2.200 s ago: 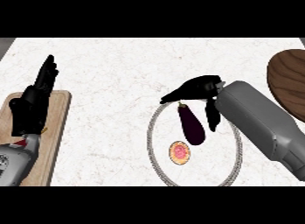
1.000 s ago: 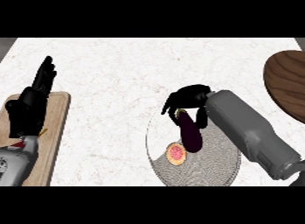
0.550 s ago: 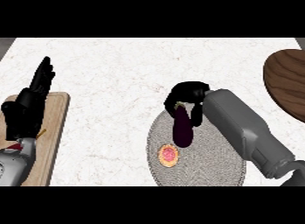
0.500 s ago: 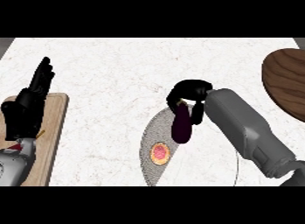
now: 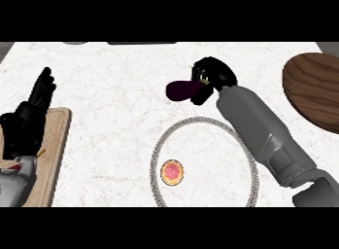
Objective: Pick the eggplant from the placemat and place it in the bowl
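Right hand [image 5: 213, 77] gripped the eggplant [image 5: 180, 90] beyond the placemat [image 5: 155, 158], short of the wooden bowl [image 5: 322, 92]; left hand [image 5: 27, 121] rested open.

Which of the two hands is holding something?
The right hand, curled round the purple eggplant; the left hand rests open at the left edge, holding nothing.

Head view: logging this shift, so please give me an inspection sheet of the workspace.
Surface: white marbled counter.
Job's things: eggplant off the round placemat, held by the right hand; wooden bowl at right, partly cut off.
Clutter: small round pink item on the placemat; wooden board at left.
Hands: right hand curled round the eggplant; left hand open, resting over the board.
Cables: nothing seen.
Surroundings: dark shapes at the far edge, unidentifiable.
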